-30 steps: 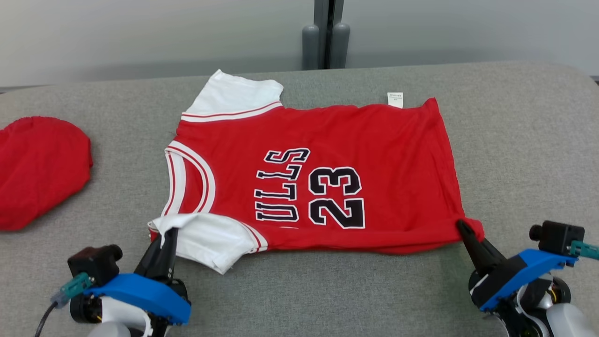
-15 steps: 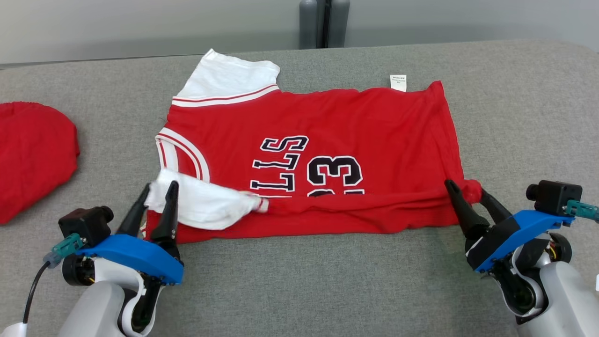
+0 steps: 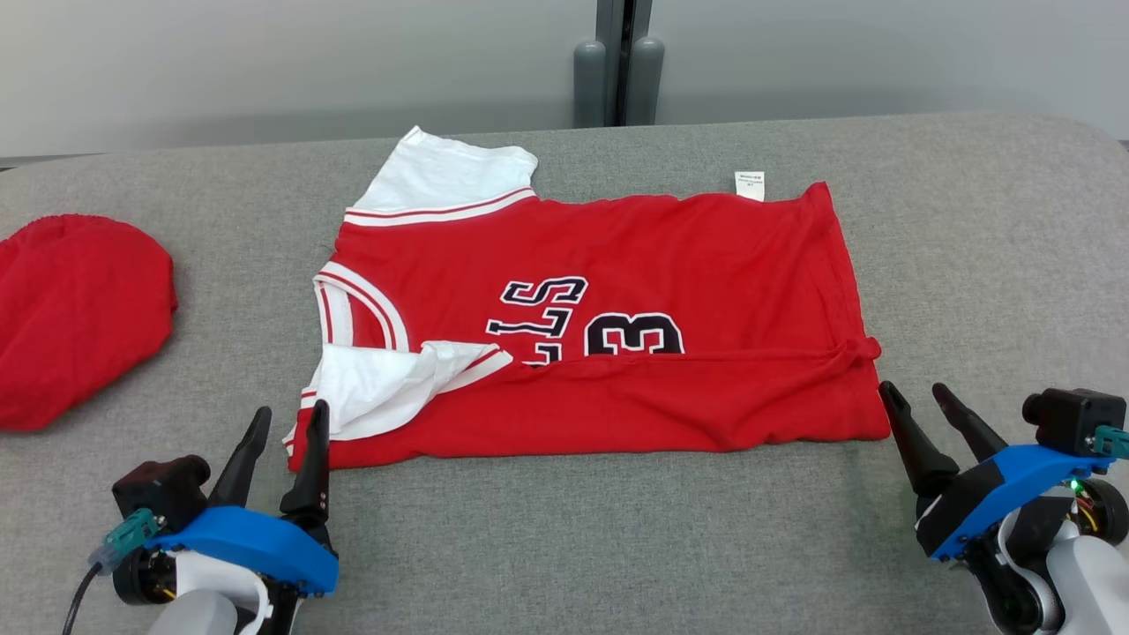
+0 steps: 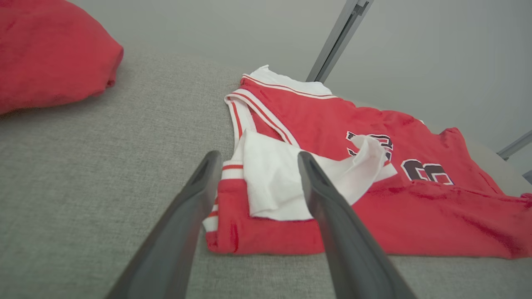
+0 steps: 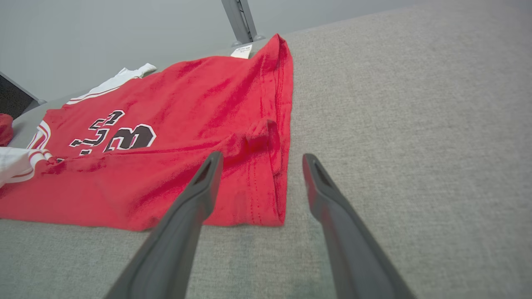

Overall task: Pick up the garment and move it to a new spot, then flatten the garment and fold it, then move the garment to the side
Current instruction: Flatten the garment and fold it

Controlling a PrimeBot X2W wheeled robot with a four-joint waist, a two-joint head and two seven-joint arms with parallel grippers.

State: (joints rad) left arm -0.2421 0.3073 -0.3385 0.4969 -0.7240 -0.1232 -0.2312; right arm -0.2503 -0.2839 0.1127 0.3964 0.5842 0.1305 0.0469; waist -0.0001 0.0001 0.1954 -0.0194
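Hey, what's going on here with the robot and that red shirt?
A two-armed robot is partway through folding a red jersey laid out on a grey padded table. The jersey's near long edge is folded up over the lower part of the print, and a white sleeve is tucked in on top. The left gripper and right gripper are open at the two near corners, holding nothing. Another red cloth sits off to the left.

Grey fabric-covered worktop [image 3: 564, 547], rounded at the far right corner. At its left edge, a rumpled red cloth heap [image 3: 79, 322]. Behind, a pale grey wall [image 3: 265, 70] and a dark upright post [image 3: 624, 35] flanked by two rounded grey cylinders [image 3: 588, 84].
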